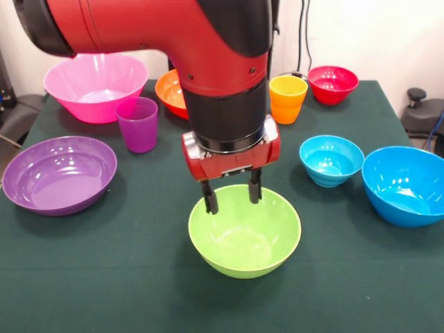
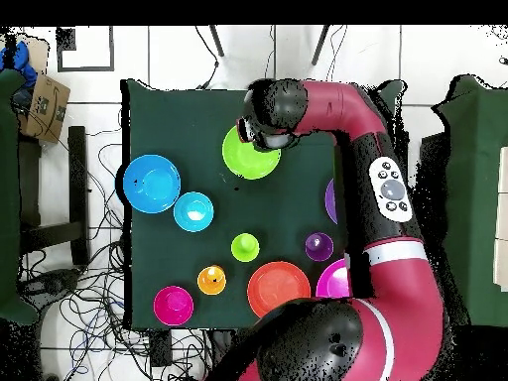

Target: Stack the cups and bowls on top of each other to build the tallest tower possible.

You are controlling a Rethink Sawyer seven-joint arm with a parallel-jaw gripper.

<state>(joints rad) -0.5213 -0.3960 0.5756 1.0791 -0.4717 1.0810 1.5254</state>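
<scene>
The lime green bowl (image 1: 244, 240) sits upright near the table's front edge in the front view, glossy and empty, with the gripper (image 1: 231, 197) above its near half. The two dark fingers (image 1: 209, 199) are spread apart with a visible gap; both point down above the bowl, and they clasp nothing yet. My reading is that the arm is lining up to pinch the bowl's wall.

As for progress, no tower exists: every piece stands alone on the green table (image 1: 139, 277). Around the lime bowl lie the small light blue bowl (image 1: 331, 159) and the big blue bowl (image 1: 406, 184) to one side, the shallow purple bowl (image 1: 58, 173) to the other. Farther back are the purple cup (image 1: 137, 123), the big pink bowl (image 1: 96, 86), the orange bowl (image 1: 168, 92) partly hidden by the arm, the orange cup (image 1: 287, 98) and the small red bowl (image 1: 332, 84). The overhead view also shows a lime green cup (image 2: 245, 247) mid-table. All stacking remains to be done.
</scene>
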